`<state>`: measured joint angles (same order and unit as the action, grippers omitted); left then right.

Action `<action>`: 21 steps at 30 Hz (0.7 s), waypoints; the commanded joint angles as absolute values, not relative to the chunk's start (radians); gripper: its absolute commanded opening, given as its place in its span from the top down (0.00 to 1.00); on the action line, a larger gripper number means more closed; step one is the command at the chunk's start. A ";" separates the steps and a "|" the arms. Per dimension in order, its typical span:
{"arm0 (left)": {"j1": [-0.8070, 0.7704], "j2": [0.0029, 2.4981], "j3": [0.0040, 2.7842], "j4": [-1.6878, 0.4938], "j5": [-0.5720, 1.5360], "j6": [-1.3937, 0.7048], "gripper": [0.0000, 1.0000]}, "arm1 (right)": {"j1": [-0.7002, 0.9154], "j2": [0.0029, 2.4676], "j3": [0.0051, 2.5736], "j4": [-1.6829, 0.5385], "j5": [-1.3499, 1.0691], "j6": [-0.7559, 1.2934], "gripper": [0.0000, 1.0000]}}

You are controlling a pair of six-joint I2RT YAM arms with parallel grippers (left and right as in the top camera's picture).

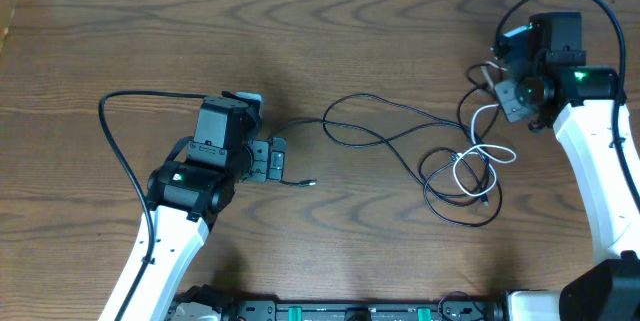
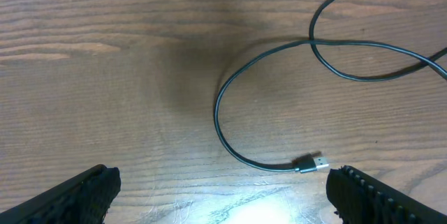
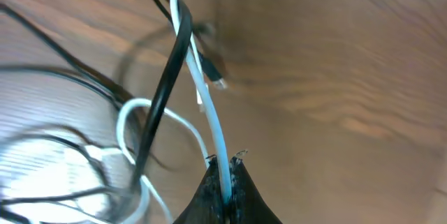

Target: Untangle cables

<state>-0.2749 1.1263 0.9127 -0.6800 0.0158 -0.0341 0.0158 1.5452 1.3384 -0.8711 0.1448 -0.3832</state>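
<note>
My right gripper [image 3: 223, 175] is pressed together on the white cable [image 3: 215, 123], pinching it between the fingertips near the far right corner of the table [image 1: 150, 41]. From the pinch, the white cable rises away from the fingers. The black cable [image 3: 164, 84] is draped over it at the top, so the two touch and cross there. A small plug [image 3: 215, 76] hangs just beside that crossing; I cannot tell which cable it belongs to. Farther out, the white cable curls into loops mixed with black loops, lying right of the table's middle, well in from the right edge.

My left gripper [image 2: 223, 189] is spread wide, holding nothing, over the near left part of the table. The black cable's plug end [image 2: 311, 162] lies flat on the wood just inside my right-hand finger [image 2: 377, 196], not touching it. From that plug the black cable sweeps in a curve, crosses itself in the middle of the table, and runs toward the right edge.
</note>
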 commanded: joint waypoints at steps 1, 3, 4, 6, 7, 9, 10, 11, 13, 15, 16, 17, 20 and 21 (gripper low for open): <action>-0.268 1.130 0.915 -0.681 -0.001 -0.047 0.01 | 0.014 1.535 1.345 -0.822 -0.216 -0.364 0.99; -0.269 1.130 0.915 -0.681 -0.001 -0.047 0.01 | 0.015 1.535 1.345 -0.773 -0.466 -0.386 0.99; -0.268 1.130 0.915 -0.681 -0.001 -0.047 0.01 | 0.018 1.535 1.345 -0.754 -0.578 -0.402 0.99; -0.269 1.130 0.915 -0.681 -0.001 -0.047 0.01 | 0.032 1.535 1.345 -0.733 -0.760 -0.433 0.99; -0.269 1.130 0.915 -0.681 -0.001 -0.047 0.01 | 0.044 1.535 1.345 -0.737 -0.797 -0.456 0.99; -0.269 1.130 0.915 -0.681 -0.001 -0.047 0.01 | 0.082 1.536 1.345 -0.782 -0.767 -0.524 0.99; -0.269 1.130 0.915 -0.681 -0.001 -0.047 0.00 | 0.105 1.536 1.345 -0.820 -0.714 -0.572 0.99; -0.269 1.130 0.915 -0.681 -0.001 -0.047 0.01 | 0.128 1.537 1.345 -0.860 -0.640 -0.612 0.99; -0.269 1.130 0.915 -0.681 -0.001 -0.047 0.01 | 0.171 1.538 1.345 -0.938 -0.419 -0.660 0.99; -0.269 1.130 0.915 -0.681 -0.001 -0.047 0.01 | 0.196 1.538 1.345 -0.991 -0.195 -0.656 0.99; -0.269 1.130 0.915 -0.681 -0.001 -0.047 0.01 | 0.199 1.538 1.345 -1.005 -0.123 -0.644 0.99; -0.269 1.130 0.915 -0.681 -0.001 -0.047 0.01 | 0.198 1.538 1.345 -1.008 -0.065 -0.620 0.99; -0.269 1.130 0.915 -0.681 -0.001 -0.047 0.01 | 0.185 1.538 1.345 -0.993 -0.013 -0.549 0.99; -0.269 1.130 0.915 -0.681 -0.001 -0.047 0.01 | 0.182 1.538 1.345 -0.987 -0.038 -0.542 0.99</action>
